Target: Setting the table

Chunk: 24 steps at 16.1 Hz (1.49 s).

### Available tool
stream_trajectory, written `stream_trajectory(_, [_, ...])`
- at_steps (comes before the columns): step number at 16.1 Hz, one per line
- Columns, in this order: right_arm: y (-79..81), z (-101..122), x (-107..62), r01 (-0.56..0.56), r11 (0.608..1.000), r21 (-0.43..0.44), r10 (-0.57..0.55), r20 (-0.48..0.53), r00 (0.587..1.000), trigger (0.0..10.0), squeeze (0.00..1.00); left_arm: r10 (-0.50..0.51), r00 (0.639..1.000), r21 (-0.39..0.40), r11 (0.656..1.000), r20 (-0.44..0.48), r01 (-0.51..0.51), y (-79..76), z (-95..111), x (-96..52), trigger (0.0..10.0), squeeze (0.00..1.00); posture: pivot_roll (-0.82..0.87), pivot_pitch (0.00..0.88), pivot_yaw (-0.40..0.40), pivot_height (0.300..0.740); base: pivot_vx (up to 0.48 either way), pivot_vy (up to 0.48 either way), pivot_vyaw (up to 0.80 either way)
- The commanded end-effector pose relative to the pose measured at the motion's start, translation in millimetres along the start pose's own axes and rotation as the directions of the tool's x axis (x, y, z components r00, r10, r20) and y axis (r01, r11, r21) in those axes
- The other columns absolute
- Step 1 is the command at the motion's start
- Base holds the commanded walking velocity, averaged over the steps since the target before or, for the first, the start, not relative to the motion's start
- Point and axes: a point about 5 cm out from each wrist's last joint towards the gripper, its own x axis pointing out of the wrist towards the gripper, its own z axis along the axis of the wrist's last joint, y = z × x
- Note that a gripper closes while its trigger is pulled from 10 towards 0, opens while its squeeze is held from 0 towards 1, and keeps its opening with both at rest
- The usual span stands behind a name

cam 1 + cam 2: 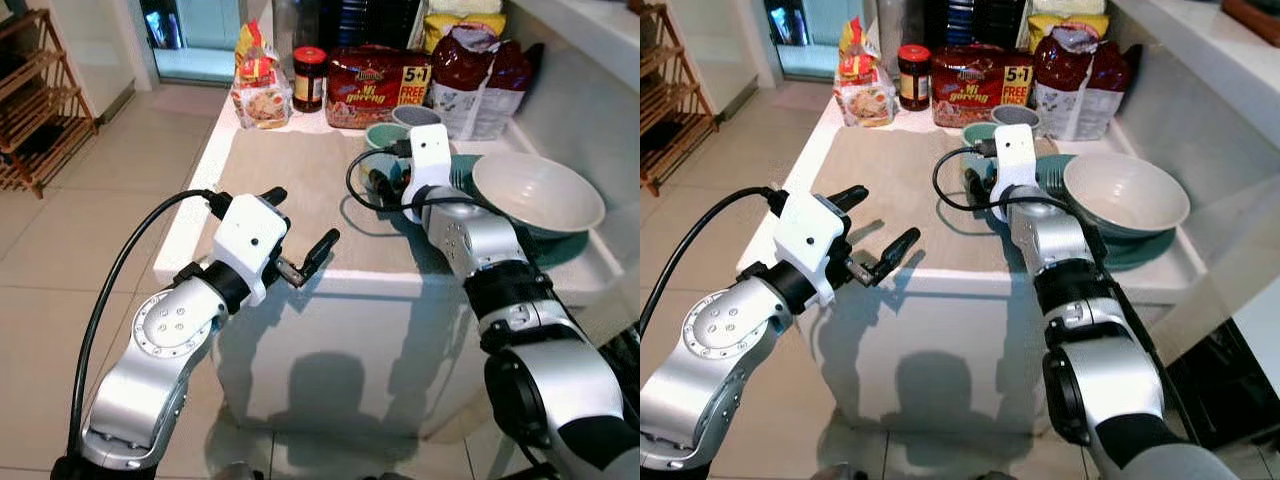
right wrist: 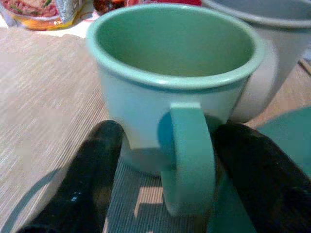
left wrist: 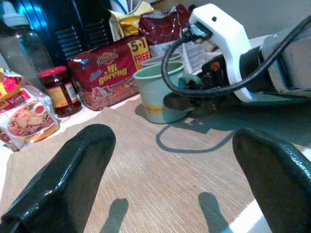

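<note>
green mug (image 2: 175, 92) on placemat (image 1: 290, 190), handle between right end effector (image 2: 165, 174) fingers

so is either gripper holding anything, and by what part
The right gripper has its fingers either side of the green mug's handle; a firm pinch cannot be told. The left gripper holds nothing.

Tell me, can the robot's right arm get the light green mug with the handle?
Probably yes. The right gripper is already at the light green mug, its two black fingers open on either side of the handle. Nothing sits between them, so closing should catch it.
</note>
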Motion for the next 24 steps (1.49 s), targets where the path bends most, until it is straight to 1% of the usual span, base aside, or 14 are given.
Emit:
stream_trajectory(1, [0.3, 0.3, 1.7, -0.01, 1.0, 0.014, 0.01, -0.005, 1.0, 0.0, 0.0, -0.015, 1.0, 0.006, 1.0, 0.016, 0.015, -0.8, 5.5, -1.5, 10.0, 0.0, 0.12, 0.017, -0.061, 0.74, 0.0, 0.0, 0.0])
stream_trajectory(7, [-1.4, 1.2, 4.0, -0.022, 1.0, 0.017, 0.022, 0.005, 1.0, 0.0, 0.0, -0.017, 1.0, 0.01, 1.0, 0.016, 0.017, -0.9, 6.4, -2.3, 10.0, 0.0, 0.12, 0.019, -0.062, 0.74, 0.0, 0.0, 0.0])
stream_trajectory(13, [0.1, 1.6, 5.1, -0.029, 0.999, 0.015, 0.028, 0.016, 0.999, 0.0, 0.0, -0.014, 1.0, 0.017, 1.0, 0.016, 0.014, -0.3, 7.1, -1.6, 10.0, 0.0, 0.12, 0.018, -0.06, 0.74, 0.0, 0.0, 0.0])
stream_trajectory(18, [-0.1, 1.1, 5.3, -0.031, 0.999, 0.02, 0.031, 0.026, 0.999, 0.0, 0.0, -0.007, 1.0, 0.024, 1.0, 0.018, 0.007, 2.0, 6.9, -0.2, 10.0, 0.0, 0.13, 0.0, -0.056, 0.74, 0.0, 0.0, 0.0])
stream_trajectory(23, [5.5, 5.1, 3.2, -0.095, 0.995, 0.021, 0.093, 0.096, 0.991, 0.0, 0.0, 0.021, 1.0, 0.026, 0.999, 0.006, -0.022, 5.5, 4.1, 2.5, 10.0, 0.0, 0.12, 0.0, -0.047, 0.74, 0.0, 0.0, 0.0])
stream_trajectory(24, [5.5, 5.1, 3.2, -0.095, 0.995, 0.021, 0.093, 0.096, 0.991, 0.0, 0.0, 0.021, 1.0, 0.026, 0.999, 0.006, -0.022, 5.5, 4.1, 2.5, 10.0, 0.0, 0.12, 0.0, -0.047, 0.74, 0.0, 0.0, 0.0])
